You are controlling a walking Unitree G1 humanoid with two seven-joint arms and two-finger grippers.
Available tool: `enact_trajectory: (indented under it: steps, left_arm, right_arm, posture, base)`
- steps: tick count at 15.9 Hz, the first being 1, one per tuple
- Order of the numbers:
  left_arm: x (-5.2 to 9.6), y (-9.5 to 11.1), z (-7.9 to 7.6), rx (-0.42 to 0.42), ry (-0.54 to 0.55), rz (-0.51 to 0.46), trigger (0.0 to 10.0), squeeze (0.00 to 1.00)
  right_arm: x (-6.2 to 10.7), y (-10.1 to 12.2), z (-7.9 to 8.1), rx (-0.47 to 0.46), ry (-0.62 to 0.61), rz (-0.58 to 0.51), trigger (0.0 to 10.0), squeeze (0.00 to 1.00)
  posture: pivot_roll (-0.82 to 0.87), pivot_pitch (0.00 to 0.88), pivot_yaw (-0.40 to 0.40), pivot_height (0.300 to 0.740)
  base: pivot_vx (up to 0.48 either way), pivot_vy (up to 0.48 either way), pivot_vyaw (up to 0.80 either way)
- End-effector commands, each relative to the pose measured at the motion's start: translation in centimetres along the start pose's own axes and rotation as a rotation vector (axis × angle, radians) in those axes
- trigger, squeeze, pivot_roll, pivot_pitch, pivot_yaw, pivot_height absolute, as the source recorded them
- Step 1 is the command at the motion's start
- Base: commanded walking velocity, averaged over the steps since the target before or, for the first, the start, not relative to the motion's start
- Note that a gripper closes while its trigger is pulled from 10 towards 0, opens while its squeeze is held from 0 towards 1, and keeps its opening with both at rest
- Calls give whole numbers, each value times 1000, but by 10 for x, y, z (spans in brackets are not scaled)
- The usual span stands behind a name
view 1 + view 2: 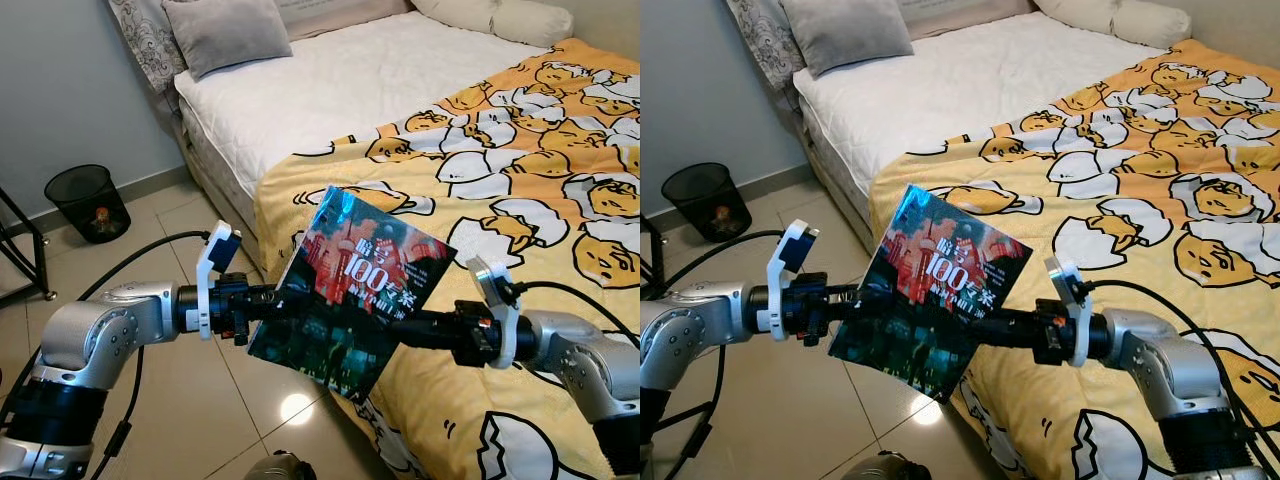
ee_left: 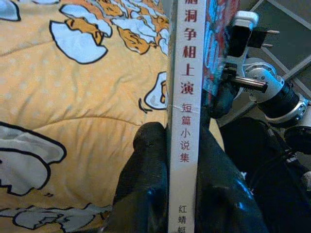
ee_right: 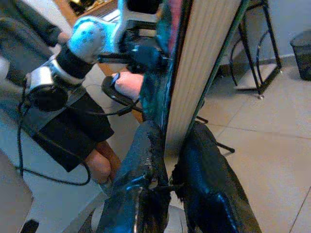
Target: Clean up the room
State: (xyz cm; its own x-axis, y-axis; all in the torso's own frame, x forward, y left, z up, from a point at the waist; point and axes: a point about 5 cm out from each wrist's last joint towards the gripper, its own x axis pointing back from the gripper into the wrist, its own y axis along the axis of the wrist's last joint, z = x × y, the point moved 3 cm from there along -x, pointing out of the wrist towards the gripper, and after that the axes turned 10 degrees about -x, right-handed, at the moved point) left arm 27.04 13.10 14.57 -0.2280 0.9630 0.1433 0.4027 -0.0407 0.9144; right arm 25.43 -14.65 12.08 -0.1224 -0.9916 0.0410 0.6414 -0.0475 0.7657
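- At the far left, a black wire wastebasket (image 1: 88, 202) is standing on the tiled floor (image 1: 180, 400) against the wall, with something orange lying in it.
- The left gripper (image 1: 262, 300) is clamping its fingers (image 2: 146, 179) on the spine edge of a book (image 1: 350, 300), one finger on each cover.
- The book is hanging in the air between the two arms, tilted, above the floor just beside the near-left edge of the bed (image 1: 330, 80).
- The right gripper (image 1: 412, 326) is pinching the book's opposite, page edge.
- The yellow egg-patterned blanket (image 1: 530, 200) is lying on the bed to the right.
- The tidying looks partway: the book is lifted but not yet put anywhere.
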Motion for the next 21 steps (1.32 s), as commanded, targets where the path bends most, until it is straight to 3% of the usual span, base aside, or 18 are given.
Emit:
enact_trajectory:
  steps: [1, 2, 3, 4, 5, 8, 10, 11, 12, 14, 15, 16, 17, 18, 19, 20, 21]
  left_arm:
    - [3, 4, -1, -28, 14, -23, 0, 0]
    - [2, 5, -2, -30, 13, -31, 0, 0]
    - [2, 6, -2, -35, 17, -40, 0, 0]
    - [3, 7, -2, -43, 26, -45, 0, 0]
    - [4, 9, 0, -64, 58, -57, 0, 0]
    - [11, 13, 6, -125, 173, -93, 0, 0]
    - [24, 6, 14, -261, 368, -6, 0, 0]
    - [26, 5, 16, -286, 403, 10, 0, 0]
    - [35, 3, 26, -340, 578, 32, 0, 0]
    - [41, -1, 32, -397, 738, 64, 0, 0]
    - [40, -6, 31, -396, 793, 63, 0, 0]
    - [40, -9, 30, -384, 861, 27, 0, 0]
    - [45, -12, 30, -362, 997, -24, 0, 0]
    - [47, -14, 30, -353, 1042, -33, 0, 0]
    - [50, -17, 30, -338, 1082, -35, 7490, 0]
    - [53, -25, 29, -317, 1155, -17, 10000, 0]
    - [51, -30, 27, -284, 1168, -8, 10000, 0]
  right_arm:
    - [-2, 9, 2, -14, 15, -34, 10000, 24]
    - [-2, 9, 1, -16, 5, -38, 10000, 24]
    - [-2, 7, -2, -9, -33, -36, 10000, 514]
    - [-1, 6, -5, -19, -59, -42, 10000, 886]
    - [0, 5, -9, -45, -98, -78, 10000, 1000]
    - [13, 0, -28, -135, -274, -205, 10000, 1000]
    - [33, -17, -38, -194, -467, -314, 10000, 1000]
    - [35, -19, -39, -199, -494, -330, 10000, 1000]
    - [38, -23, -40, -134, -622, -371, 10000, 1000]
    - [30, -27, -43, -76, -765, -395, 10000, 1000]
    - [23, -31, -46, -29, -858, -367, 10000, 573]
    - [18, -33, -47, -10, -929, -368, 10000, 0]
    - [13, -32, -46, -21, -993, -433, 10000, 0]
    - [14, -32, -46, -32, -1037, -461, 10000, 0]
    - [18, -36, -49, -58, -1103, -478, 10000, 0]
    - [24, -42, -52, -72, -1222, -498, 10000, 0]
    - [26, -48, -52, -41, -1306, -460, 10000, 0]
  posture:
    - [-40, 0, 79, 740]
    - [-39, 0, 82, 740]
    - [-42, 0, 84, 740]
    - [-42, 0, 84, 740]
    - [-40, 0, 79, 740]
    - [-36, 0, 82, 740]
    - [-40, 0, 60, 740]
    - [-40, 0, 60, 740]
    - [-38, 0, 44, 740]
    - [-45, 0, 37, 740]
    - [-57, 0, 43, 740]
    - [-73, 0, 49, 740]
    - [-84, 0, 50, 740]
    - [-85, 0, 46, 740]
    - [-84, 0, 44, 740]
    - [-80, 0, 42, 740]
    - [-80, 0, 39, 740]
  base:
    - [0, 0, 0]
    - [0, 0, 0]
    - [0, 0, 0]
    - [0, 0, 0]
    - [0, 0, 0]
    - [0, 0, 0]
    - [0, 0, 0]
    - [0, 0, 0]
    - [0, 0, 0]
    - [0, 0, 0]
    - [0, 0, 0]
    - [0, 0, 0]
    - [0, 0, 0]
    - [0, 0, 0]
    - [0, 0, 0]
    - [0, 0, 0]
    - [0, 0, 0]
